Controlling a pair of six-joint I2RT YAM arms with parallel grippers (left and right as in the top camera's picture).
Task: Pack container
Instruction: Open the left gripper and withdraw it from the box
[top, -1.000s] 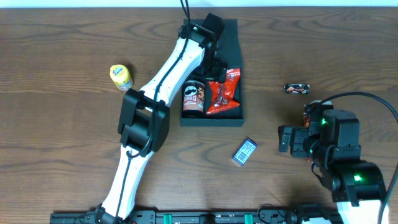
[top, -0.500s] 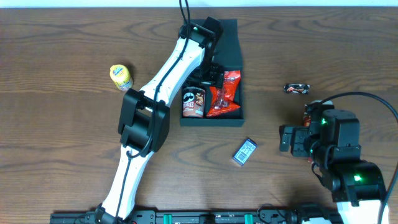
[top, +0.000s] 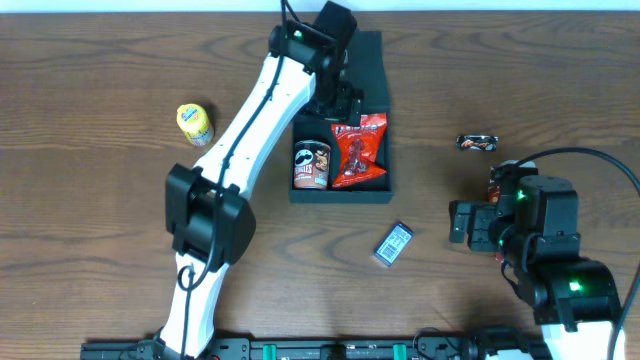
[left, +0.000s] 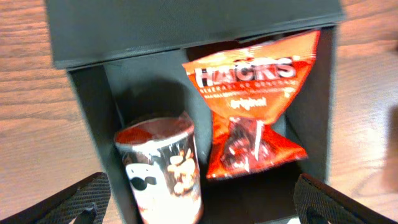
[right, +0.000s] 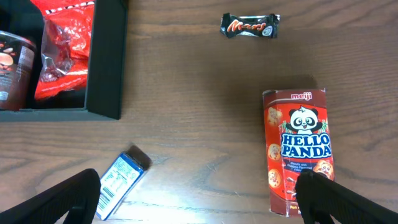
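We see a dark brown wood-grain tabletop (top: 100, 220) filling the overhead view, with only a pale strip beyond its far edge

The container (top: 368, 60), a matte teal-black square box, sits at the far middle of the tabletop with its flap lid folded back

The left pincer (left: 205, 208) hangs over its open compartment, fingers wide apart and empty

The right pincer (right: 199, 202) is spread just as wide over bare wood at the right, gripping nothing

Beside it lies a red Hello Panda box (right: 298, 149) marked "meiji"

Inside the container, a red bag (left: 249, 118) reads "HACKS" and "original"; left of it lies a Pringles can (left: 165, 168), its label blurred

A small yellow canister (top: 194, 123) sits well to the left, a blue-and-white packet (right: 121, 177) near the container's front corner, print too small for us to read

A Mars bar (right: 250, 26) lies farther right
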